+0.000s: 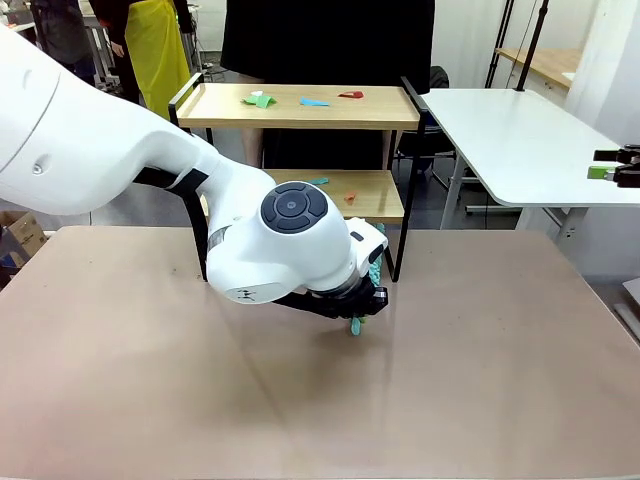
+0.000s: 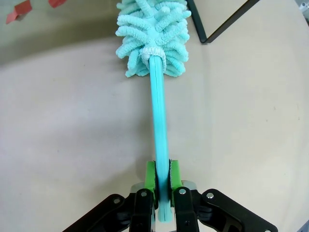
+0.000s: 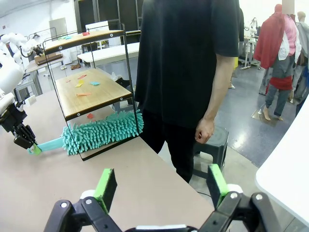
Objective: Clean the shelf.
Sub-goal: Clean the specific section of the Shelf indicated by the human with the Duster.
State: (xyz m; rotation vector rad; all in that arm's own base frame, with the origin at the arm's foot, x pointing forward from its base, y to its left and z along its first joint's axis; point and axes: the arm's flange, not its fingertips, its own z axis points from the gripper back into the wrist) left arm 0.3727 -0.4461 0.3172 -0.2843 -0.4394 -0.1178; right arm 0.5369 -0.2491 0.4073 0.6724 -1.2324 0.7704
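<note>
Tan bench (image 1: 480, 380) spreads across the near ground. The shelf (image 1: 300, 106) stands at its far edge, at 12 o'clock in the front view, and a person (image 1: 330, 40) in black stands right behind it. Both wooden boards carry small paper scraps (image 1: 260, 99): green, blue and red on the top one, and a teal and an orange one on the lower board (image 1: 375, 205).

The left claw (image 1: 352, 310) hangs low over the bench, just short of the shelf's front legs, so the shelf sits close by at its 12 o'clock. It is clenched on the flat teal handle of a duster (image 2: 159, 111). In the left wrist view the green pads (image 2: 150, 175) press on either side of the handle near its end. The fluffy head points away from the claw toward 12 o'clock and lies under the lower board, inside the black frame and down on the bench (the right wrist camera shows this best).

The right claw (image 1: 605, 165) sits at 3 o'clock in the front view, off the bench beside a white side table (image 1: 520, 140) and well apart from the shelf. Its jaws are spread wide with nothing between them. From its own camera the shelf stands at 10 o'clock, and the person's hand (image 3: 205, 131), loosely curled, hangs at 3 o'clock.
</note>
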